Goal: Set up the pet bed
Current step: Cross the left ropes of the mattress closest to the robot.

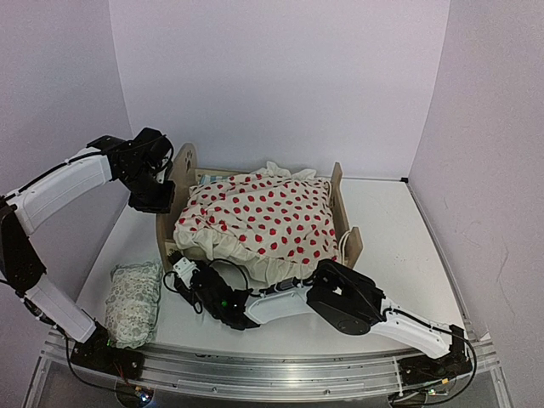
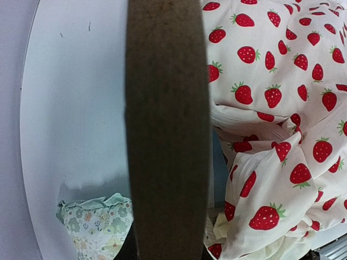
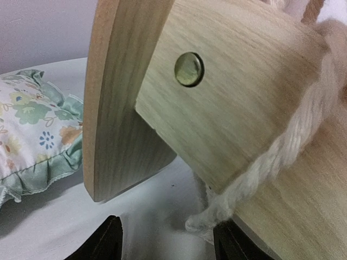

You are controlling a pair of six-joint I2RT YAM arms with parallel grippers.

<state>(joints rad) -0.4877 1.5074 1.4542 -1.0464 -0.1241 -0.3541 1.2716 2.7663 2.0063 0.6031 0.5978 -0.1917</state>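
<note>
The pet bed [image 1: 184, 161] stands mid-table, its rounded headboard on the left and its footboard [image 1: 338, 197] on the right. A cream blanket [image 1: 259, 217] with red strawberries covers most of it. My left gripper [image 1: 158, 194] is shut on the headboard's outer edge. In the left wrist view that edge [image 2: 168, 119] runs as a dark board between the jaws, with the blanket [image 2: 271, 108] to its right. My right gripper [image 1: 182, 270] stands open low at the bed's near-left corner. Its fingertips [image 3: 105, 242] sit on either side of bare table below the headboard's leg [image 3: 116, 108] and side rail [image 3: 238, 97].
A small floral pillow [image 1: 134, 302] lies on the table near the left front, left of my right gripper; it also shows as the pillow [image 3: 32, 122] and pillow [image 2: 92, 225]. A cream blanket fringe [image 3: 271, 162] hangs over the side rail. White walls enclose the table.
</note>
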